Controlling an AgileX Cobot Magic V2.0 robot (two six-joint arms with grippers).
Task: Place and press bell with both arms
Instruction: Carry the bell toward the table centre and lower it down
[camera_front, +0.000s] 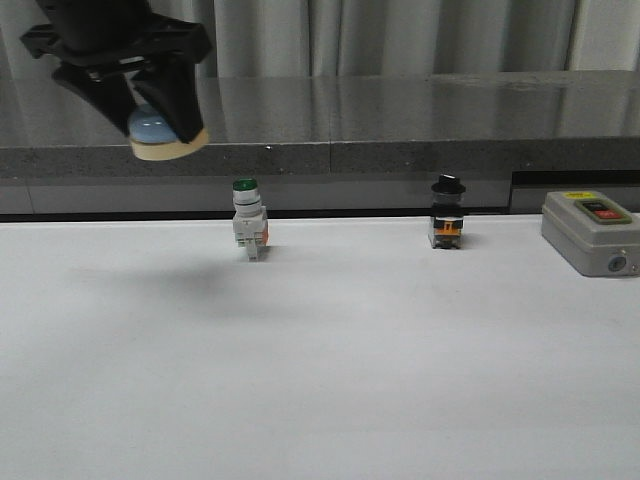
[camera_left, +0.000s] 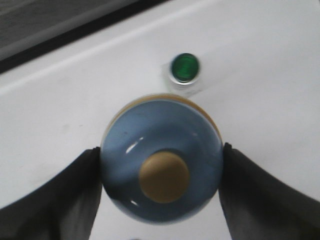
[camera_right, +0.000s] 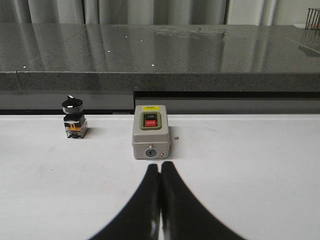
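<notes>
The bell (camera_front: 160, 132), a light-blue dome on a cream base, hangs high above the white table at the far left, held between the dark fingers of my left gripper (camera_front: 150, 115). From the left wrist the bell (camera_left: 161, 160) fills the middle, its cream top button facing the camera, and the left gripper (camera_left: 161, 167) presses on both sides of the dome. My right gripper (camera_right: 160, 167) is shut with nothing in it, its tips well above the table and well short of the grey box. The right arm does not show in the front view.
A green-capped white push-button switch (camera_front: 248, 220) stands below and right of the bell, also visible as the green switch (camera_left: 184, 67). A black-knobbed switch (camera_front: 447, 213) and a grey box with red and black buttons (camera_front: 590, 232) stand further right. A dark ledge (camera_front: 400, 150) runs behind the table.
</notes>
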